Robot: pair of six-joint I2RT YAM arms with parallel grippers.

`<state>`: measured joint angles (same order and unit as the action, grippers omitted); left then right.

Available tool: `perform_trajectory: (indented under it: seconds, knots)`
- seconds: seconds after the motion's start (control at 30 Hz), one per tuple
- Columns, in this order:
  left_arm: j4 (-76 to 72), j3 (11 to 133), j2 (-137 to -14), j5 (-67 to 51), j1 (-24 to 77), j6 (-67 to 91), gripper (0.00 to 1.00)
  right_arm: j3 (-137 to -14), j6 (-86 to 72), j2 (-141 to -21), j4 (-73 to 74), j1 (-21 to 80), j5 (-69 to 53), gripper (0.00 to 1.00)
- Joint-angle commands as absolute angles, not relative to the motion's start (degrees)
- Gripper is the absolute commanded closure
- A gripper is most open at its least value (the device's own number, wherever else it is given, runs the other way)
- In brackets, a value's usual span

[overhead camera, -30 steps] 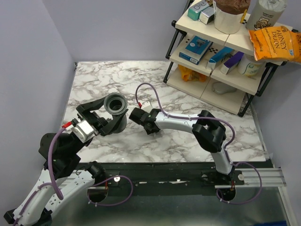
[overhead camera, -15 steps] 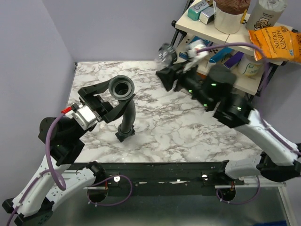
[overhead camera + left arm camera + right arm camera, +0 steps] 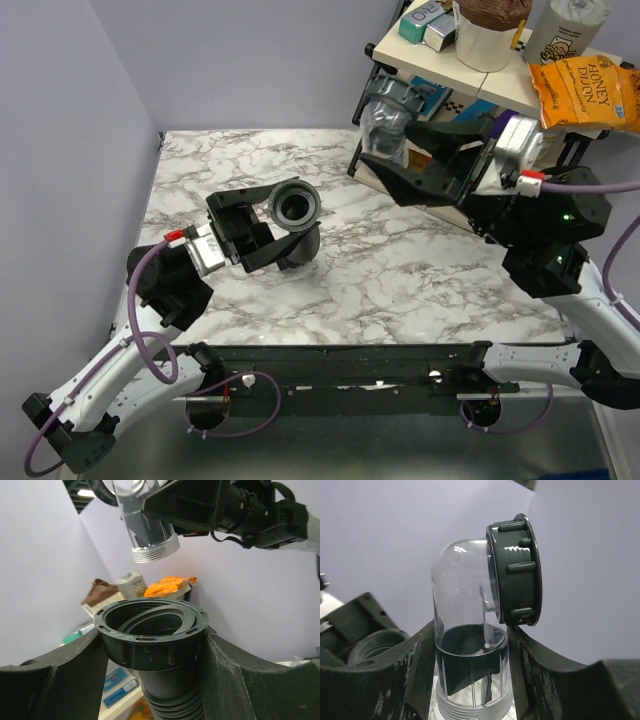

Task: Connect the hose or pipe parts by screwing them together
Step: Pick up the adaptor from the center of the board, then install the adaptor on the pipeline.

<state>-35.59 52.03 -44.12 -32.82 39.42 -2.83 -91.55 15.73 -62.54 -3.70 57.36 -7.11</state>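
My left gripper (image 3: 283,233) is shut on a black ribbed hose (image 3: 302,246) just under its collar nut (image 3: 296,204), held above the marble table with the nut's open mouth turned up. In the left wrist view the collar nut (image 3: 150,630) sits between my fingers (image 3: 65,675), its inner thread showing. My right gripper (image 3: 398,152) is raised in front of the shelf and is shut on a clear elbow fitting (image 3: 385,118) with a black nut (image 3: 515,575). The fitting's threaded end (image 3: 155,554) hangs above the hose's collar, apart from it.
A shelf rack (image 3: 455,180) stands at the back right, holding boxes and an orange snack bag (image 3: 585,92), close behind my right gripper. Purple walls close the left and back. The marble table (image 3: 400,280) ends at a black rail near the arm bases.
My right arm rose from the table beside the hose up to the front of the shelf, now holding the clear fitting. My left gripper swung right with the hose collar.
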Motion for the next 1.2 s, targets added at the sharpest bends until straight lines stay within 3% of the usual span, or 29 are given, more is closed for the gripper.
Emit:
perform_trajectory:
  seconds: [0.0, 0.17, 0.37, 0.7, 1.17]
  knots:
    - [-50.1, 48.4, -46.1, -33.5, 41.0, 4.9, 1.0, -88.2, 17.4, -61.8, -10.7, 57.5, -25.6, 0.99]
    - [-44.6, 49.6, -47.0, -28.0, 41.8, 13.4, 1.0, -87.0, 15.1, -62.2, -13.8, 57.5, -34.3, 0.99]
    - [-32.5, 51.5, -47.3, -15.6, 41.8, 28.1, 1.0, -87.4, 11.5, -64.2, -16.3, 57.6, -35.7, 0.99]
    - [-34.6, 49.0, -46.4, -21.1, 42.4, 30.3, 1.0, -88.6, 4.7, -70.5, -23.5, 55.9, -36.8, 0.99]
    - [-47.2, 46.3, -44.6, -28.8, 44.2, 19.6, 1.0, -96.2, -8.2, -76.6, -24.8, 55.1, -43.3, 0.99]
